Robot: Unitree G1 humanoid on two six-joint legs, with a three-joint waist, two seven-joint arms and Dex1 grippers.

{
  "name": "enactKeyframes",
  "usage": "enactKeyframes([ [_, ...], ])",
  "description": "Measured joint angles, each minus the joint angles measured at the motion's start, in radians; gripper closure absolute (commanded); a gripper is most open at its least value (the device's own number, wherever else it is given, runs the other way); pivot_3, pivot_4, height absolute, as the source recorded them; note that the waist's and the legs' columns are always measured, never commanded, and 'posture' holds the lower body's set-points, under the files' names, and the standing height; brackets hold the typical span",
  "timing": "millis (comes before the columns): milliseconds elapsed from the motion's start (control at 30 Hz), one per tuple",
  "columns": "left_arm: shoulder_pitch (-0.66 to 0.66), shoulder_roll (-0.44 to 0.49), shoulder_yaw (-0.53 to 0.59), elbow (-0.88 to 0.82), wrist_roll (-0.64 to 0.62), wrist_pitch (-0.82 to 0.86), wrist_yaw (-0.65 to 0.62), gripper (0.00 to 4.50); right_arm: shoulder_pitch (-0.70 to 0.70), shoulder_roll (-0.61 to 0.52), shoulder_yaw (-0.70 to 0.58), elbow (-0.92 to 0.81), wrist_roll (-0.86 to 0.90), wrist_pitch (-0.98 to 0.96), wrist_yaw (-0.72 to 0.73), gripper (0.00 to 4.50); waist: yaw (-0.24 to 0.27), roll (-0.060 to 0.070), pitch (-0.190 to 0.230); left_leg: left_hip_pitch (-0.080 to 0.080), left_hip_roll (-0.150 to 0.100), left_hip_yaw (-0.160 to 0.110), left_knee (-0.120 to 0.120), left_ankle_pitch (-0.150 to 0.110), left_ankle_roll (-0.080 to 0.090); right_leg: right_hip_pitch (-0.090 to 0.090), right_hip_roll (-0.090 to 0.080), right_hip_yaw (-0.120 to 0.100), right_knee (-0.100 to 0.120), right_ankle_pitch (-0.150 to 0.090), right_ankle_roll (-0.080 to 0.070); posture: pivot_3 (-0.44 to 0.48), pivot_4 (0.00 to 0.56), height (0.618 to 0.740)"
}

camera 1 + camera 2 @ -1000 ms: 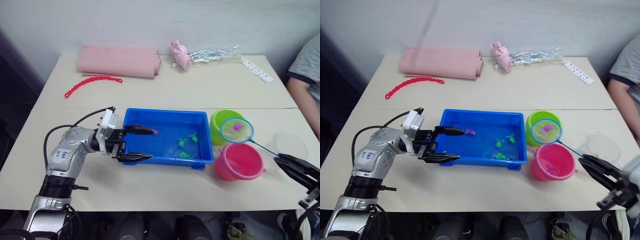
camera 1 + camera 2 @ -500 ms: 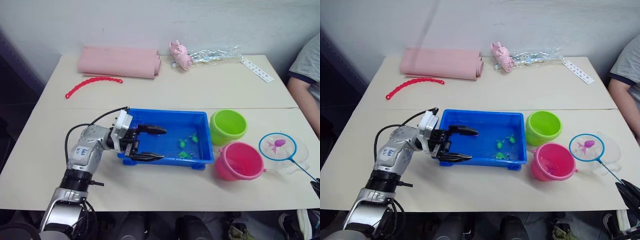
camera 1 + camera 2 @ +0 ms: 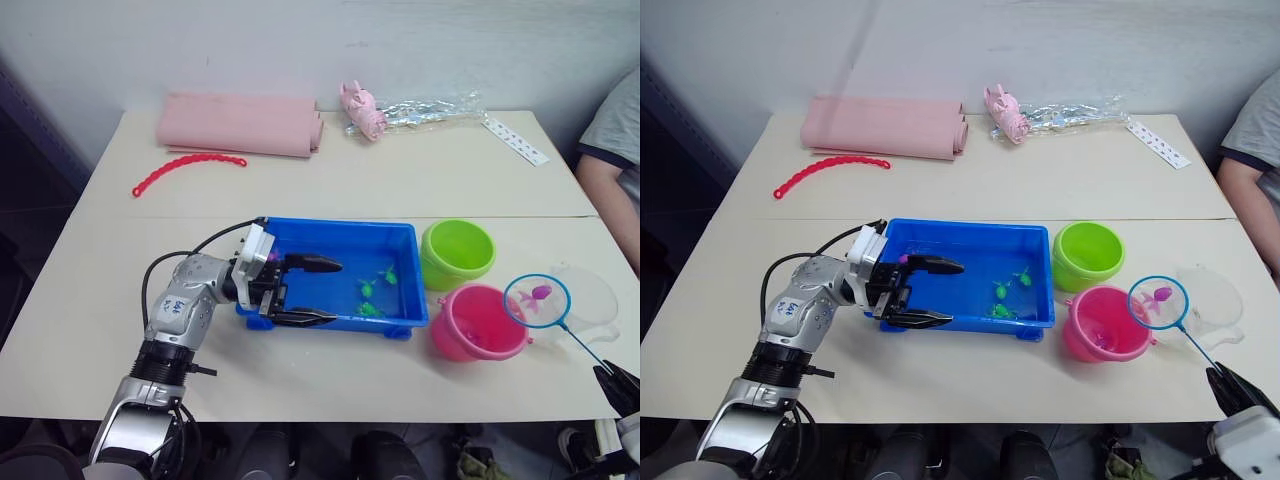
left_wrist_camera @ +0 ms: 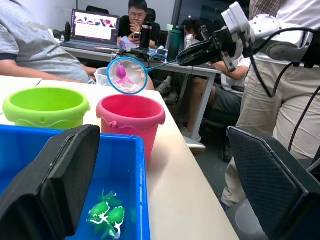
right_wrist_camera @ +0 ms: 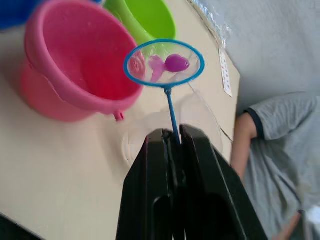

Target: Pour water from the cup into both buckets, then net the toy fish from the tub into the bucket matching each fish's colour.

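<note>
The blue tub (image 3: 330,223) holds three green toy fish (image 3: 367,289) at its right end. A lime green bucket (image 3: 458,252) and a pink bucket (image 3: 478,322) stand just right of it. My right gripper (image 5: 172,136) is shut on the net's thin handle. The net's blue hoop (image 3: 537,300) hangs beside the pink bucket's right rim, in front of the clear cup (image 3: 592,298), with a magenta toy fish (image 5: 176,63) in its mesh. My left gripper (image 3: 325,291) is open at the tub's left end, one finger over the water and one along the front wall.
At the table's back lie a rolled pink cloth (image 3: 238,122), a red bead chain (image 3: 187,165), a pink toy pig (image 3: 360,108) on a clear bag and a white strip (image 3: 515,140). A person's arm (image 3: 605,170) is at the right edge.
The net with the magenta fish swung from over the green bucket out right over the cup, then back left beside the pink bucket. My left gripper moved right, further along the tub.
</note>
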Motion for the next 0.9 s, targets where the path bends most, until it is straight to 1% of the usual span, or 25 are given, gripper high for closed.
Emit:
enactKeyframes([
  [100, 0.0, -0.004, -0.001, 0.0, 0.004, -0.001, 0.004, 0.06, 0.0, -0.013, -0.043, 0.038, -0.198, -0.185, -0.099, 4.5, 0.0, 0.0, 0.0, 0.0, 0.0, 0.0, 0.0, 0.0, 0.0, 0.0, 0.0, 0.0, 0.0, 0.0, 0.0, 0.0, 0.15, 0.74],
  [200, 0.0, -0.008, -0.001, 0.0, 0.011, -0.006, 0.004, 0.06, 0.0, -0.017, -0.073, 0.045, -0.342, -0.316, -0.189, 4.5, 0.0, 0.0, 0.0, 0.0, 0.0, 0.0, 0.0, 0.0, -0.001, 0.0, 0.0, 0.001, 0.0, 0.0, 0.0, 0.0, 0.15, 0.74],
  [367, 0.0, -0.029, -0.003, 0.001, 0.014, -0.012, 0.008, 0.06, -0.004, -0.017, -0.113, 0.046, -0.506, -0.428, -0.312, 4.5, 0.0, 0.0, 0.0, 0.0, 0.0, 0.0, 0.0, 0.0, -0.001, 0.0, 0.0, 0.001, 0.0, 0.0, 0.0, 0.0, 0.15, 0.74],
  [467, 0.0, -0.035, -0.004, 0.001, 0.015, -0.012, 0.012, 0.06, -0.003, -0.017, -0.134, 0.045, -0.584, -0.453, -0.374, 4.5, 0.0, 0.0, 0.0, 0.0, 0.0, 0.0, 0.0, 0.001, -0.001, 0.0, 0.0, 0.001, 0.0, 0.0, 0.0, 0.0, 0.15, 0.74],
  [567, 0.0, -0.039, -0.005, 0.001, 0.015, -0.012, 0.017, 0.06, 0.007, -0.016, -0.139, 0.055, -0.612, -0.456, -0.416, 4.5, 0.0, 0.0, 0.0, 0.0, 0.0, 0.0, 0.0, 0.001, -0.001, 0.0, 0.0, 0.001, 0.0, 0.0, 0.0, 0.0, 0.15, 0.74],
  [633, 0.004, -0.038, -0.003, 0.001, 0.015, -0.013, 0.02, 0.06, 0.02, -0.013, -0.133, 0.073, -0.573, -0.444, -0.427, 4.5, 0.0, 0.0, 0.0, 0.0, 0.0, 0.0, 0.0, 0.001, -0.001, 0.0, 0.0, 0.001, 0.0, 0.0, 0.0, 0.0, 0.15, 0.74],
  [667, 0.009, -0.036, -0.001, 0.0, 0.015, -0.013, 0.019, 0.06, 0.05, -0.014, -0.083, 0.078, -0.461, -0.392, -0.405, 4.5, -0.001, 0.0, 0.0, 0.0, 0.0, 0.0, 0.0, 0.001, -0.001, 0.0, 0.0, 0.001, 0.0, 0.0, 0.0, 0.0, 0.15, 0.74],
  [700, 0.018, -0.029, 0.002, 0.001, 0.014, -0.013, 0.018, 0.06, 0.088, -0.019, -0.012, 0.072, -0.312, -0.328, -0.366, 4.5, -0.003, 0.0, 0.0, 0.001, 0.0, 0.0, 0.0, 0.001, -0.001, 0.001, 0.0, 0.001, 0.001, 0.0, -0.001, 0.0, 0.15, 0.74],
  [733, 0.019, -0.027, 0.003, 0.0, 0.014, -0.013, 0.018, 0.06, 0.097, -0.019, 0.004, 0.069, -0.276, -0.311, -0.356, 4.5, -0.003, 0.0, 0.0, 0.001, 0.0, 0.0, 0.0, 0.001, -0.001, 0.001, 0.0, 0.001, 0.001, 0.0, -0.001, 0.0, 0.15, 0.74],
  [767, 0.024, -0.019, 0.008, 0.0, 0.012, -0.009, 0.017, 0.06, 0.126, -0.031, 0.061, 0.055, -0.141, -0.241, -0.315, 4.5, -0.003, 0.0, 0.0, 0.002, 0.001, 0.0, -0.001, 0.001, -0.001, 0.001, 0.0, 0.002, 0.001, 0.0, -0.001, 0.0, 0.15, 0.74],
  [800, 0.027, -0.014, 0.013, 0.0, 0.01, -0.007, 0.016, 0.06, 0.142, -0.043, 0.091, 0.043, -0.07, -0.203, -0.296, 4.5, -0.003, 0.0, 0.0, 0.002, 0.001, 0.0, -0.001, 0.001, -0.001, 0.001, 0.0, 0.002, 0.001, 0.0, -0.001, 0.0, 0.15, 0.74],
  [833, 0.03, -0.001, 0.024, 0.0, 0.009, -0.001, 0.017, 0.06, 0.164, -0.058, 0.131, 0.016, 0.043, -0.147, -0.264, 4.5, -0.006, 0.0, 0.0, 0.002, 0.001, 0.0, -0.001, 0.001, 0.0, 0.002, 0.0, 0.002, 0.001, 0.0, -0.001, 0.0, 0.15, 0.74],
  [867, 0.033, 0.011, 0.038, 0.0, 0.004, 0.003, 0.017, 0.06, 0.173, -0.083, 0.16, -0.008, 0.155, -0.087, -0.237, 4.5, -0.009, 0.0, 0.0, 0.003, 0.001, 0.0, 0.0, 0.001, 0.0, 0.003, 0.0, 0.002, 0.001, 0.0, -0.001, 0.0, 0.15, 0.74],
  [900, 0.038, 0.03, 0.059, 0.002, 0.001, 0.003, 0.018, 0.06, 0.172, -0.136, 0.18, -0.033, 0.268, -0.021, -0.204, 4.5, -0.015, 0.0, 0.0, 0.006, 0.001, 0.0, -0.001, 0.0, 0.001, 0.006, 0.0, 0.002, 0.0, 0.0, -0.001, 0.0, 0.15, 0.74],
])
